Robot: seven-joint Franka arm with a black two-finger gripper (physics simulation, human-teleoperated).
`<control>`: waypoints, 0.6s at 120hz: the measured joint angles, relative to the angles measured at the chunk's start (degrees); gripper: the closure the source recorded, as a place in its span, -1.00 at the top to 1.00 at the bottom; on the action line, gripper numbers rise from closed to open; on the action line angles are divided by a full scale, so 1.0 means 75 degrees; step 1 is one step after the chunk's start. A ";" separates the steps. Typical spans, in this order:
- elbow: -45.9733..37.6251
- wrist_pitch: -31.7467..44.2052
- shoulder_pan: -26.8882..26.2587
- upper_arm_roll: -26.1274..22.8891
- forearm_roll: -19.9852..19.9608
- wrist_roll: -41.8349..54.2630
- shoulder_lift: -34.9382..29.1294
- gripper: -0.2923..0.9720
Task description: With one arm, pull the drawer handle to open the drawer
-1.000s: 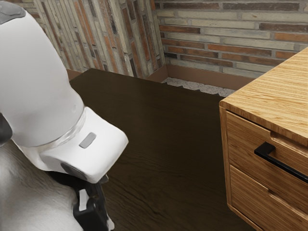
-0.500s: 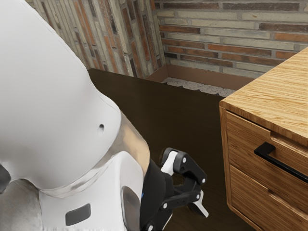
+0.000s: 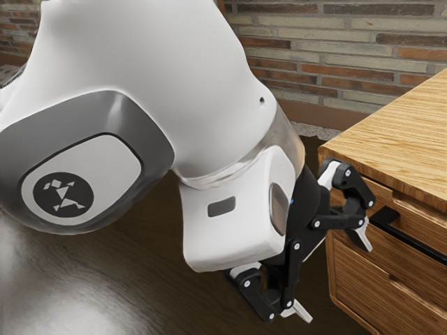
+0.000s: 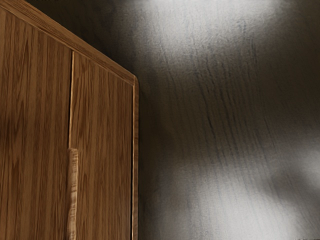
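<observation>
A light wooden cabinet (image 3: 405, 139) stands at the exterior view's right, with two drawers in its front. The upper drawer (image 3: 426, 222) carries a long black bar handle (image 3: 413, 242). My gripper (image 3: 332, 276) hangs just to the left of the cabinet front, open, its fingers spread wide with nothing between them. The upper fingertip (image 3: 363, 237) lies close to the handle's left end; I cannot tell whether it touches. In the wrist view the cabinet front (image 4: 100, 145) shows close up, with the seam between the drawers (image 4: 71, 110) beside the dark surface (image 4: 225, 125).
The cabinet rests on a dark wooden surface (image 3: 105, 293). A brick wall (image 3: 335, 42) runs along the back. My own white arm (image 3: 154, 118) covers most of the exterior view's left and middle.
My arm has swung up and to the exterior view's right. It has carried the open gripper from the dark surface to the cabinet front, near the handle's left end.
</observation>
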 joint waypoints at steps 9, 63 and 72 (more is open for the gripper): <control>-0.0106 0.0170 0.0063 -0.0005 0.0021 0.0222 0.0012 0.49; -0.0862 0.1845 0.0050 -0.0060 0.0062 0.1031 -0.0170 0.49; -0.0968 0.2011 0.0048 -0.0061 -0.0020 0.1096 -0.0159 0.49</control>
